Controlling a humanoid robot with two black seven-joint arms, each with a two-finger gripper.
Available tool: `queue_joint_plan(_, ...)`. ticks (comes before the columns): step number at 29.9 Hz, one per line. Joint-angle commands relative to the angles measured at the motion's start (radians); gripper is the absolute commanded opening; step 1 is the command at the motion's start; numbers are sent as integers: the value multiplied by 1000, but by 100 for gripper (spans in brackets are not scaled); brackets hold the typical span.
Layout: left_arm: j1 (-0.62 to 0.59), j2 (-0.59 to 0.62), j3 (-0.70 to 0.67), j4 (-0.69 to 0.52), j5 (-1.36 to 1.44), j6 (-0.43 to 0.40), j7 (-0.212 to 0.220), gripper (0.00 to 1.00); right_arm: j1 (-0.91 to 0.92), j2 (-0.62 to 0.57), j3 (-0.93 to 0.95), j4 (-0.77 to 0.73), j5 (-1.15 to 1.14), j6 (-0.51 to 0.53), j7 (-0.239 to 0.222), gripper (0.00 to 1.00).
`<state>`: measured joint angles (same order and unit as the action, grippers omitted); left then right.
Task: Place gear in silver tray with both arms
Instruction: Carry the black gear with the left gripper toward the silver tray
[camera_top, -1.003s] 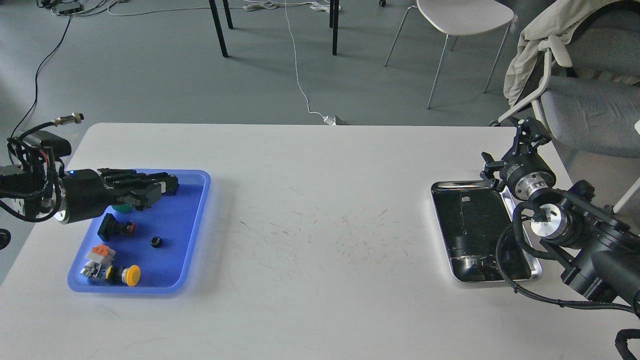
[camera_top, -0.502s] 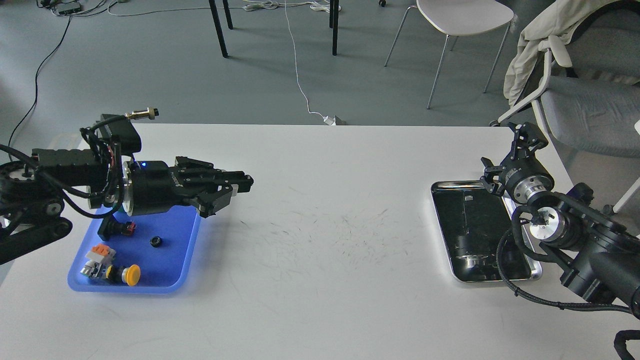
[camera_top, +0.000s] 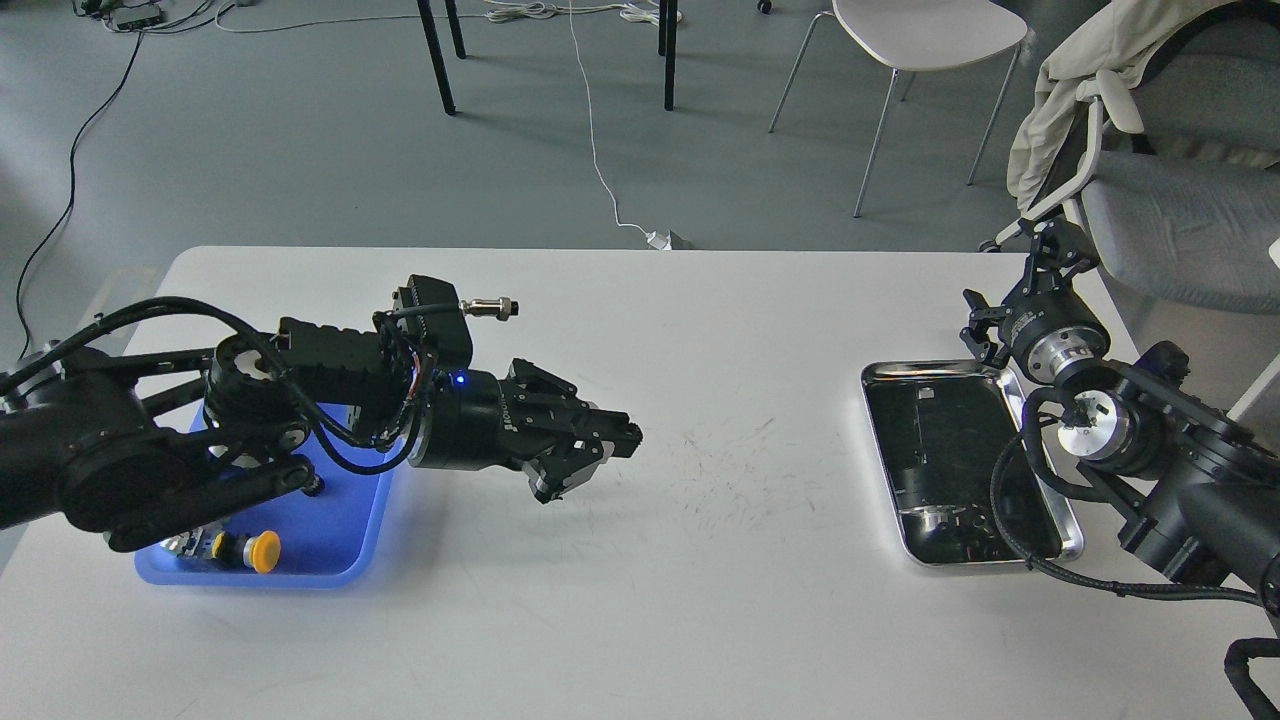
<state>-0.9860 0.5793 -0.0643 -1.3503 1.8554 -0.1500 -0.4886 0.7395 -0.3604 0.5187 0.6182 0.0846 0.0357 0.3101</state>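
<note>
The silver tray (camera_top: 905, 368) lies at the right of the white table, its dark bottom reflecting my right arm. My right gripper (camera_top: 1012, 285) hovers at the tray's far right corner with its fingers spread open and empty. My left gripper (camera_top: 625, 440) points right above the table, left of its middle and clear of the blue tray (camera_top: 300, 570). Its fingers are closed together. I cannot make out a gear between them or anywhere else; my left arm hides much of the blue tray.
A yellow push button (camera_top: 263, 551) and other small parts lie in the blue tray's near end. Bare scuffed tabletop (camera_top: 740, 470) lies between the two grippers. Chairs (camera_top: 925, 35) and cables stand on the floor beyond the table.
My left gripper has left the blue tray and travelled far right, out over the table. My right gripper has risen slightly beside the silver tray.
</note>
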Motion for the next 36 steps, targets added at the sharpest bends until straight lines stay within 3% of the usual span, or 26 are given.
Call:
queue_joint_plan(1,-13,-119,1,57,2,0,0,10,21,0,3,0,0,-10,0,99)
queue_joint_plan(14,-23,-443,3,428,-1,-3,0,11,61,-6,6,1,0,-31,-2,99)
queue_joint_plan(17,-19,-470,0,445,-10,-3,0,11,72,-12,6,-2,0,-31,-2,99)
queue_joint_plan(21,10,-487,3,563,-16,24,0,11,81,-12,6,0,0,-31,-2,99)
queue_joint_plan(36,61,-547,4,637,-71,38,0,11,90,-12,4,-9,0,-30,-2,99)
